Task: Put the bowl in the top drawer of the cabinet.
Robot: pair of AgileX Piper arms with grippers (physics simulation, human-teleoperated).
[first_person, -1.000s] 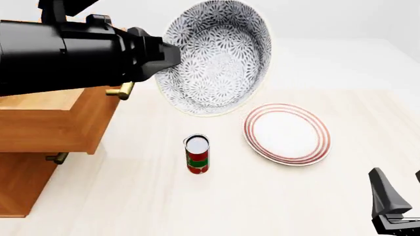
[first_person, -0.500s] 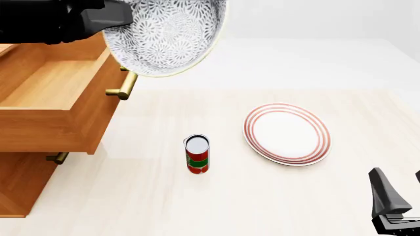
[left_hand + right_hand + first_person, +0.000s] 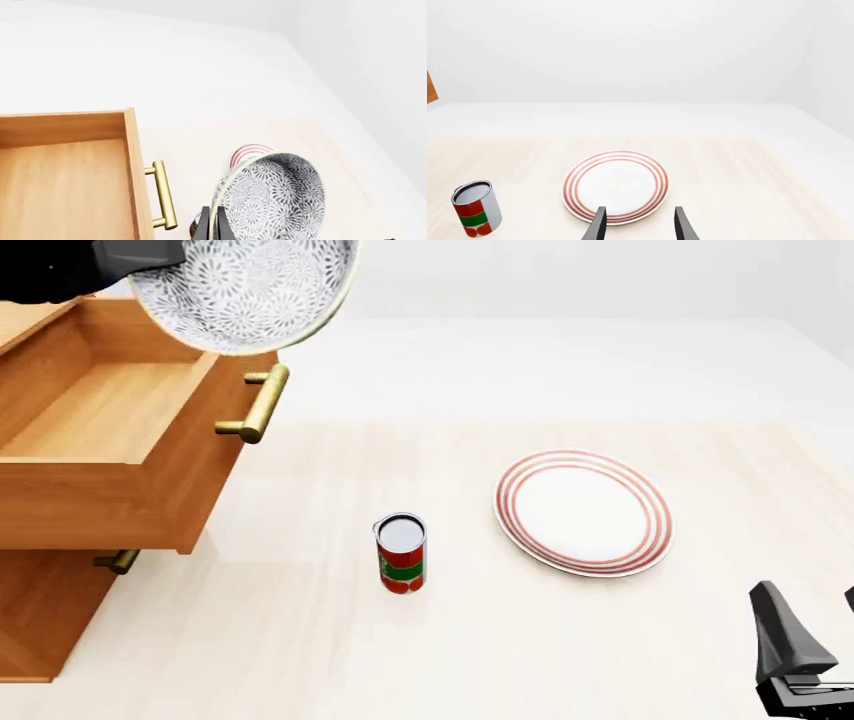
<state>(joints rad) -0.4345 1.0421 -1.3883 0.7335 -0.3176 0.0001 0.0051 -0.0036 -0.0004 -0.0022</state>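
Note:
The bowl (image 3: 247,290), white with dense grey-blue marks, hangs tilted on its side above the front corner of the open top drawer (image 3: 114,420). My left gripper (image 3: 150,258) is shut on its rim. In the left wrist view the fingers (image 3: 205,225) clamp the bowl (image 3: 277,197) edge, beside the drawer's brass handle (image 3: 163,195). The drawer's wooden inside (image 3: 60,185) is bare. The cabinet (image 3: 40,610) stands at the left below the drawer. My right gripper (image 3: 637,225) is open with nothing in it, low at the near right (image 3: 811,640).
A red and green can (image 3: 400,553) stands upright in the middle of the table. To its right lies a flat red-ringed plate (image 3: 583,511). The lower drawer's handle (image 3: 118,561) pokes out under the top drawer. The right wrist view shows the plate (image 3: 616,185) and can (image 3: 474,207).
My left arm has carried the bowl leftward and farther back, from above the table to over the open drawer's front corner. The right arm has not moved.

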